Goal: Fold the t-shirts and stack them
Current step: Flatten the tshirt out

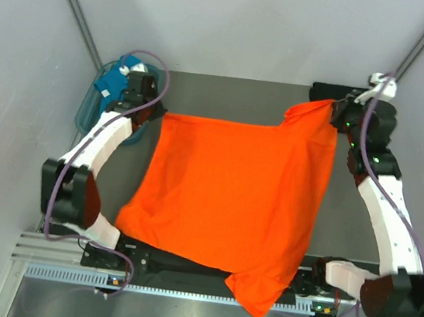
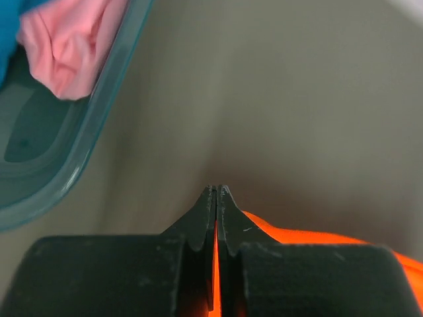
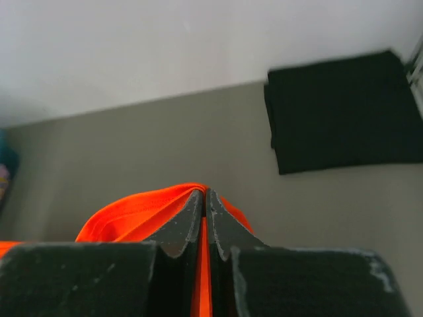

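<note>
Broadly, the grey table [image 1: 236, 95] fills the middle of the top view, and most of it lies under the orange t-shirt [image 1: 231, 192], which is spread wide, with its far edge in the upper half of the frame and its near hem drooping over the table's front edge at bottom centre, across the arm bases. At upper left sits the translucent basket [image 1: 84, 110], holding a teal t-shirt [image 1: 117, 79] and, in the left wrist view, a pink t-shirt [image 2: 73, 46]. At upper right a black t-shirt [image 3: 344, 112] lies folded on the table, apart from the orange cloth. The left gripper [image 2: 217, 191] is clenched on the orange shirt's far left corner, just beside the basket's rim; the right gripper [image 3: 205, 193] is clamped on the far right corner, with orange fabric bunched between its fingers. The step in hand looks like spreading the shirt flat before folding. To do it well, both pinched corners should travel together at one height, keeping the far edge taut and straight, and carry the cloth toward the top of the frame so the hanging hem comes up onto the table. The left corner should pass clear of the basket and the right corner should stop short of the black shirt, so nothing snags or drags.
</note>
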Controlling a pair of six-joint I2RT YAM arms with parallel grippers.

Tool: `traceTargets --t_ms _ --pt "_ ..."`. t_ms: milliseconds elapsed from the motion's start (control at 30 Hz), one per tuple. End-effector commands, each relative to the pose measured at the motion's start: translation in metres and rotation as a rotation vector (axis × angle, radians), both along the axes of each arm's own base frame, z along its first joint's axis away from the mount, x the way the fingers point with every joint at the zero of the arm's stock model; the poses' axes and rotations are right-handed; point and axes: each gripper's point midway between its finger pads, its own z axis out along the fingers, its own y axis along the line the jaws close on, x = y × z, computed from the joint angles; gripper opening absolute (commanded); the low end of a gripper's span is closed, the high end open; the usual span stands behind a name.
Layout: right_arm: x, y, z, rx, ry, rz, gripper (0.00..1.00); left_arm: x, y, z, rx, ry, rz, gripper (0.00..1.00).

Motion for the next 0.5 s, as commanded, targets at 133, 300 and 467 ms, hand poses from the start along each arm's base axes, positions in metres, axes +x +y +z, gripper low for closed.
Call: traceTargets --t_ms 133,300,467 --pt "0.105 0.011 -0.064 -0.045 0.04 0.033 0.0 0.078 0.016 -0.092 0.003 0.159 0.007 0.0" --pt "0.162 0.017 -0.087 -0.052 0.102 0.065 0.0 0.13 0.013 -0.123 0.0 0.183 -0.032 0.0" --pt "0.216 0.029 -0.096 -0.08 0.139 0.119 0.0 0.163 0.021 -0.119 0.014 0.145 -0.035 0.0"
